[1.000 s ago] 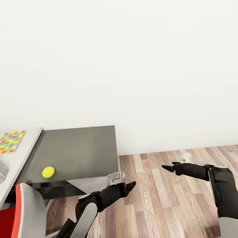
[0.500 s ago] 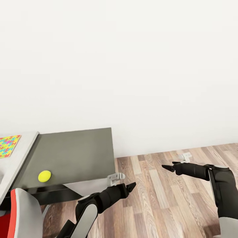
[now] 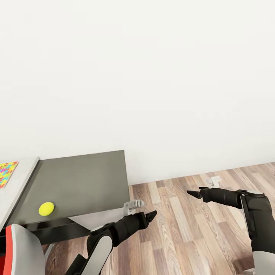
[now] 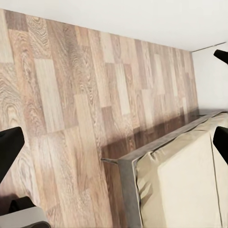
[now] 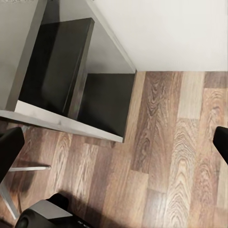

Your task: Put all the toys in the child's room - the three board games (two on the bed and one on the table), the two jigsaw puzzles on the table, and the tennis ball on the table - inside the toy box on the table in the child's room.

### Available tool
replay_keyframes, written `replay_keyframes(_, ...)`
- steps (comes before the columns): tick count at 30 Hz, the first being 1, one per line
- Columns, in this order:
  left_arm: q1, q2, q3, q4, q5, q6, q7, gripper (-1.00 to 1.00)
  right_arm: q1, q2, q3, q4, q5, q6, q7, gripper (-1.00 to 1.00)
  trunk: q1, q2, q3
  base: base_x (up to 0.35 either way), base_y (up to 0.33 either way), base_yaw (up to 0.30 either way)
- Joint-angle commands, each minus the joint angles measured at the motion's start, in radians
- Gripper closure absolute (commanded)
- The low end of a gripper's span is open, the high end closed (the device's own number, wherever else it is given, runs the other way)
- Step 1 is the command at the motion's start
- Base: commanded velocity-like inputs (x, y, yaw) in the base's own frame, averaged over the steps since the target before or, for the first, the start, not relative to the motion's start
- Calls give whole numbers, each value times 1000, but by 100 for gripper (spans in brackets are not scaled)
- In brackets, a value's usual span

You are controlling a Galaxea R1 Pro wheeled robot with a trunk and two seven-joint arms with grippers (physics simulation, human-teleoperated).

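Note:
A small yellow-green tennis ball (image 3: 46, 208) rests on the table's dark grey top (image 3: 80, 183), near its front edge. A corner of one multicolour jigsaw puzzle (image 3: 7, 173) lies on the pale table top (image 3: 17, 191) at the picture's left edge. My left gripper (image 3: 143, 210) hangs open over the wood floor just right of the table. Further right, my right gripper (image 3: 202, 187) is open too, with nothing between its fingers. The toy box and the board games are out of view.
A chair with a grey back and red edge (image 3: 21, 248) stands at the lower left beside the table. The white wall (image 3: 152, 76) is straight ahead, with wood-plank floor (image 3: 183, 229) below it. The left wrist view holds a beige mattress (image 4: 180, 175) on the floor.
The whole view has swung to the right, so the table, ball and puzzle sit further left in the picture. Both arms hold the same pose.

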Motion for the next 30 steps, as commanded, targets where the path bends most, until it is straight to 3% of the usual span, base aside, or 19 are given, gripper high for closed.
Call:
replay_keyframes(1,-1,0,0,-1,11,3,9,-100,-1,0,-1,-1,9,6,9,-100,1,-2,0,0,0,-106)
replay_keyframes(30,0,1,3,-1,10,2,11,-100,-1,1,-1,-1,8,8,9,-100,1,-2,44,0,0,-105)
